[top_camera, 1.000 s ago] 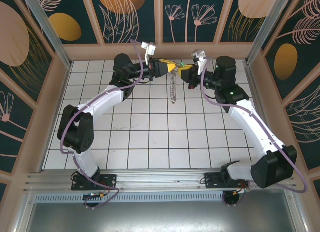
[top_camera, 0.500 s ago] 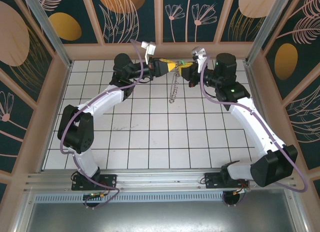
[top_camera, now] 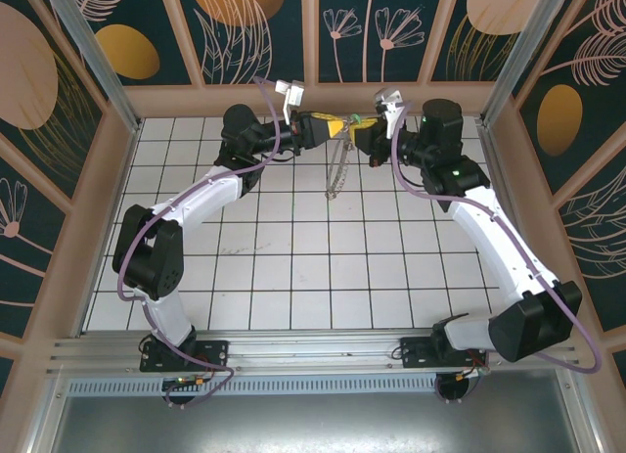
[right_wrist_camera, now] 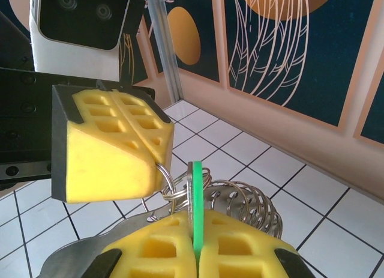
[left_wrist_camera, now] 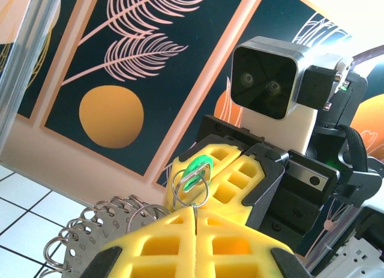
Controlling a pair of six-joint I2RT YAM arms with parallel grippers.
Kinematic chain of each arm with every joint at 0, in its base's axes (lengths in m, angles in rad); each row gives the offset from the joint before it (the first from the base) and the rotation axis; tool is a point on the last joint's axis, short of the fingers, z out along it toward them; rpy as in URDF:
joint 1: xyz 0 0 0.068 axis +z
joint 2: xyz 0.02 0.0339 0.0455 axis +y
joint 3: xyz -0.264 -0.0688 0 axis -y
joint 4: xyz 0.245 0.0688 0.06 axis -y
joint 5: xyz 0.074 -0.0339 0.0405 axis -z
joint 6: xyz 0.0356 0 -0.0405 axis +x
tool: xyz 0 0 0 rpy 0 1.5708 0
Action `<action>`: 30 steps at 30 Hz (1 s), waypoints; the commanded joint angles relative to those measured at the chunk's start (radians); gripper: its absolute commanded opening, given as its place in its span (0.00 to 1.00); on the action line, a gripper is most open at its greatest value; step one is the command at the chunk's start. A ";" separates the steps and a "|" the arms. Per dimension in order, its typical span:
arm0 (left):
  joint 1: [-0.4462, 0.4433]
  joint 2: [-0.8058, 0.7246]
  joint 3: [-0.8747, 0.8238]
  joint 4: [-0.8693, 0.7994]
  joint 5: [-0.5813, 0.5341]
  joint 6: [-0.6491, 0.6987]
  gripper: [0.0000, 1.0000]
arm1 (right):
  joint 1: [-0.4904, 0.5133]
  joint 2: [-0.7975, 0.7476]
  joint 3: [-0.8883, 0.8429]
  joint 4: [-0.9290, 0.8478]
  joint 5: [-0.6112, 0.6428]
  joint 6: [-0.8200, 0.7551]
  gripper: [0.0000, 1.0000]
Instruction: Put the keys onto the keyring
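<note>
Pinching the key (right_wrist_camera: 195, 188) edge-on in the right claw (right_wrist_camera: 193, 233), closed right down on the green head with only its thickness between the fingers. Gripping the keyring (top_camera: 337, 171) by one small split ring (left_wrist_camera: 187, 191) in the left claw (left_wrist_camera: 195, 224), squeezed fully closed, with the remainder of the loop and its silvery pieces hanging free below, high above the far end of the table (top_camera: 293, 267). Meeting tip to tip up there, with the key head right against or inside the split ring; cannot tell from either wrist view whether threaded through the coil or merely lying across it. Most likely to go wrong, judging from this: letting go too early and dropping the key to the table for want of a real catch on the wire. Also easy to miss the narrow gap in the coil by approaching a touch off-line, given so thin a wire. Could twist the ring out of the left claw by pushing hard against it, held apparently by an edge only. Could lever the slim key round between the soft yellow pads (right_wrist_camera: 150, 254) under any sideways load. Swinging of the hanging loop likely to tug at the ring and spoil the alignment. Little room besides: risk of knocking finger against finger in closing the last gap.
</note>
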 commanded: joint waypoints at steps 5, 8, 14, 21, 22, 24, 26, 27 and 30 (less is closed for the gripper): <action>0.001 -0.029 -0.013 -0.014 -0.045 0.024 0.22 | -0.014 0.040 0.109 -0.016 0.101 -0.027 0.00; 0.005 -0.041 -0.020 -0.032 -0.084 0.039 0.24 | -0.014 0.066 0.140 -0.053 0.120 -0.042 0.00; 0.031 -0.081 -0.067 -0.039 -0.190 0.051 0.30 | -0.015 0.120 0.192 -0.111 0.148 -0.066 0.00; 0.071 -0.162 -0.158 -0.079 -0.320 0.097 0.34 | -0.018 0.191 0.223 -0.134 0.160 -0.075 0.00; 0.078 -0.177 -0.174 -0.091 -0.339 0.107 0.34 | -0.018 0.201 0.226 -0.135 0.156 -0.073 0.00; 0.091 -0.206 -0.203 -0.109 -0.369 0.127 0.35 | -0.018 0.222 0.233 -0.133 0.145 -0.069 0.00; 0.104 -0.239 -0.236 -0.129 -0.398 0.147 0.37 | -0.018 0.246 0.242 -0.131 0.125 -0.063 0.00; 0.109 -0.253 -0.249 -0.143 -0.412 0.156 0.39 | -0.018 0.256 0.247 -0.129 0.117 -0.060 0.00; 0.123 -0.301 -0.279 -0.202 -0.461 0.199 0.43 | -0.017 0.294 0.255 -0.111 0.084 -0.041 0.00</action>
